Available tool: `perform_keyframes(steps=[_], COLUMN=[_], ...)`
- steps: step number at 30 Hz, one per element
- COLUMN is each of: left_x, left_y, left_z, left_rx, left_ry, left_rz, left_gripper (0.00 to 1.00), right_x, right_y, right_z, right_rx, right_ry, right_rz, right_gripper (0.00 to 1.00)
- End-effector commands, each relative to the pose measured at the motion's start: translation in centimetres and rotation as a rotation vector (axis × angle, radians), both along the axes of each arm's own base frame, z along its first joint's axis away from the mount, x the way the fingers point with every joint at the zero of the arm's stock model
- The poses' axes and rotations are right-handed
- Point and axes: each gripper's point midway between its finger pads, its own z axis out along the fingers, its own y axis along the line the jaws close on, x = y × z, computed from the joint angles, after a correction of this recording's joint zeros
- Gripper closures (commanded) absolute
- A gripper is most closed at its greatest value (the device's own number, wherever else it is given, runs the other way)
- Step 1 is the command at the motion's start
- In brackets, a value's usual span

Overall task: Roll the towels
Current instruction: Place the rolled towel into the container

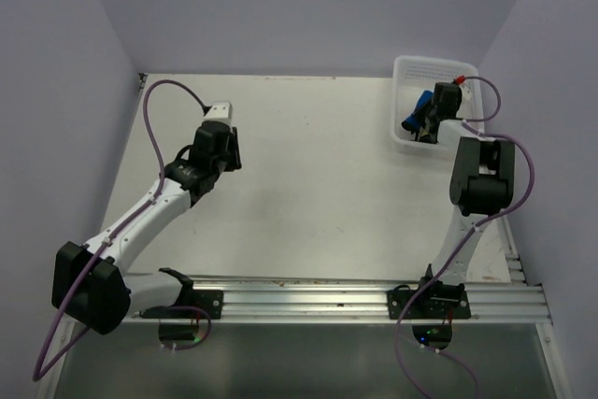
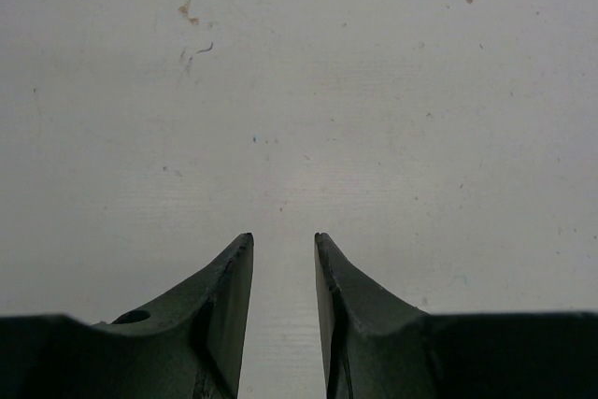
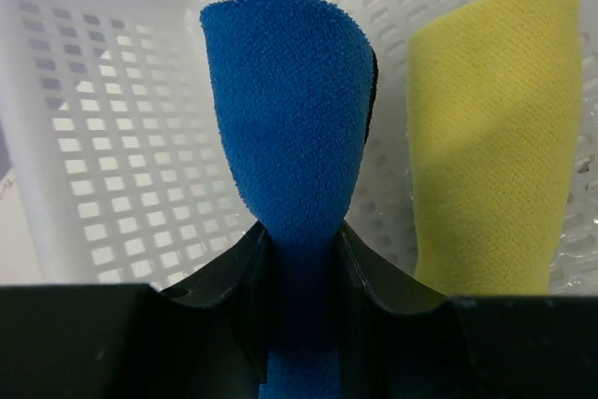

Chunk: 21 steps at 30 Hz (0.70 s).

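Note:
My right gripper (image 3: 304, 231) is shut on the rolled blue towel (image 3: 290, 119) and holds it inside the white perforated basket (image 3: 103, 128). The rolled yellow towel (image 3: 491, 137) stands in the basket just right of the blue one. In the top view the blue towel (image 1: 418, 106) shows in the basket (image 1: 404, 77) at the table's back right, with the right gripper (image 1: 432, 123) over it; the yellow towel is hidden there. My left gripper (image 2: 284, 240) is open and empty above bare table, at the left of the top view (image 1: 217, 111).
The white table (image 1: 318, 184) is walled by pale purple panels on three sides. A metal rail (image 1: 327, 301) with both arm bases runs along the near edge. Small brown specks (image 2: 192, 11) mark the table ahead of the left gripper.

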Motion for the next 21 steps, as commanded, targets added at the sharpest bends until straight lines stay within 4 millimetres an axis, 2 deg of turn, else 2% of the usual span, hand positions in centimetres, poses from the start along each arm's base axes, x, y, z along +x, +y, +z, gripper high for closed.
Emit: perform_keyframes(steps=[1, 5, 12, 13, 17, 21], left_x=[0.6, 0.6, 0.6, 0.5, 0.5, 0.5], left_y=[-0.2, -0.4, -0.8, -0.9, -0.9, -1.0], left_z=[1.1, 0.9, 0.9, 0.9, 1.0, 1.1], left_rx=[-0.003, -0.008, -0.020, -0.022, -0.025, -0.030], left_ry=[-0.027, -0.021, -0.015, -0.014, -0.016, -0.019], left_rz=[-0.016, -0.026, -0.043, -0.047, -0.050, -0.055], left_gripper=[0.63, 0.63, 0.62, 0.62, 0.62, 0.62], right_x=[1.0, 0.7, -0.2, -0.1, 0.1, 0.4], right_y=[-0.2, 0.0, 0.2, 0.2, 0.4, 0.6], right_z=[1.2, -1.6, -3.6, -3.5, -3.0, -2.0], right_rx=[-0.021, -0.013, -0.009, -0.009, 0.001, -0.004], right_ry=[0.005, 0.094, 0.177, 0.179, 0.170, 0.162], right_rz=[0.007, 0.017, 0.033, 0.036, 0.047, 0.069], right_gripper=[1.00, 0.93, 0.77, 0.75, 0.54, 0.45])
